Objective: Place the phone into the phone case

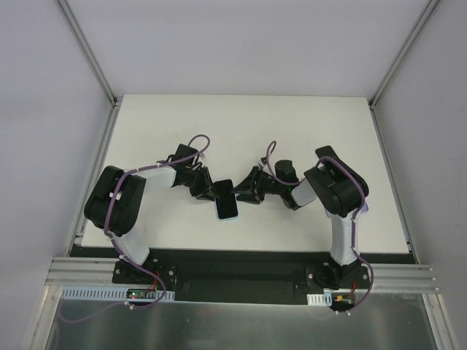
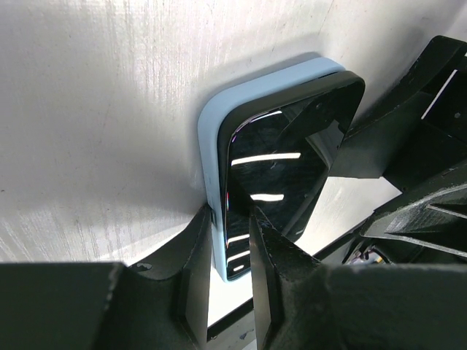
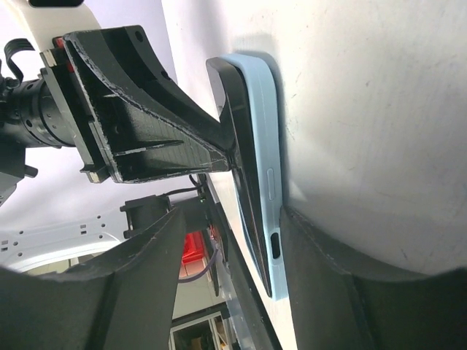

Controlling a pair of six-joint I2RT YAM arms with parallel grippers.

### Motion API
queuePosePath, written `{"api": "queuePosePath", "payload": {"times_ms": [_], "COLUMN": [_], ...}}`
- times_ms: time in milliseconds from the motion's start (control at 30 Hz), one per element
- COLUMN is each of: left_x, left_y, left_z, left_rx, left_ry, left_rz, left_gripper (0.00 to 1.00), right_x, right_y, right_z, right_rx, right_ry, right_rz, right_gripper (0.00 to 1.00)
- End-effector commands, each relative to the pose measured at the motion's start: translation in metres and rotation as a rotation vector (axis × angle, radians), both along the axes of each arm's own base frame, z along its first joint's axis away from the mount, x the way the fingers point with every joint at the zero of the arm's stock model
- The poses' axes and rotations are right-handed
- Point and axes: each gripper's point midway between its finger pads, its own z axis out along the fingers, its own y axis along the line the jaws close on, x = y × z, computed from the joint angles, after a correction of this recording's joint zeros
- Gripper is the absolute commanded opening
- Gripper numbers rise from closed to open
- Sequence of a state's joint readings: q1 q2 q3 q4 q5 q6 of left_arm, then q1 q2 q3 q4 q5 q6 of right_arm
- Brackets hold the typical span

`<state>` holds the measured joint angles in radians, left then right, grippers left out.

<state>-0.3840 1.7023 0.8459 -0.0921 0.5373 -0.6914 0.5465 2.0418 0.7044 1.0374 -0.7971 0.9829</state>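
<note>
A black phone (image 2: 284, 160) with a glossy screen sits partly in a light blue phone case (image 2: 211, 146). Its far end stands proud of the case rim. My left gripper (image 2: 228, 219) is shut on the pair, one finger on the case's back and the other on the screen. In the right wrist view the case (image 3: 263, 160) rests against one finger of my right gripper (image 3: 232, 219). That gripper is open, with a wide gap to its other finger. From above, phone and case (image 1: 227, 208) lie between the left gripper (image 1: 214, 194) and the right gripper (image 1: 243, 195).
The white table (image 1: 306, 131) stretches behind and beside both arms. A black strip and metal rail (image 1: 241, 273) run along the near edge by the arm bases. Grey walls enclose the table on three sides.
</note>
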Motion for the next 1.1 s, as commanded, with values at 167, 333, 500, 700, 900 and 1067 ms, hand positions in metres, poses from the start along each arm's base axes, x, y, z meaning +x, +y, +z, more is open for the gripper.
{"api": "queuePosePath", "payload": {"times_ms": [167,333,500,700,900,1067], "left_x": [-0.013,-0.012,-0.012,-0.010,-0.010,-0.011], "left_y": [-0.033,-0.034,-0.036,-0.042,-0.042,-0.044], "left_z": [0.021,0.022,0.023,0.033,0.033,0.032], "left_rx": [-0.178,-0.183,-0.204,-0.252,-0.260,-0.272], "left_ry": [-0.015,-0.024,-0.031,-0.062,-0.066,-0.059], "left_rz": [-0.091,-0.093,-0.102,-0.120,-0.125,-0.127], "left_gripper": [0.04,0.04,0.04,0.04,0.04,0.04], "right_x": [-0.021,-0.020,-0.020,-0.018,-0.018,-0.017], "right_y": [0.029,0.029,0.031,0.032,0.033,0.034], "right_z": [0.071,0.070,0.085,0.079,0.080,0.079], "right_rx": [0.231,0.234,0.311,0.313,0.317,0.319], "right_ry": [-0.205,-0.208,-0.207,-0.191,-0.192,-0.181], "right_rz": [0.165,0.166,0.177,0.168,0.171,0.174], "right_gripper": [0.54,0.54,0.53,0.52,0.52,0.52]}}
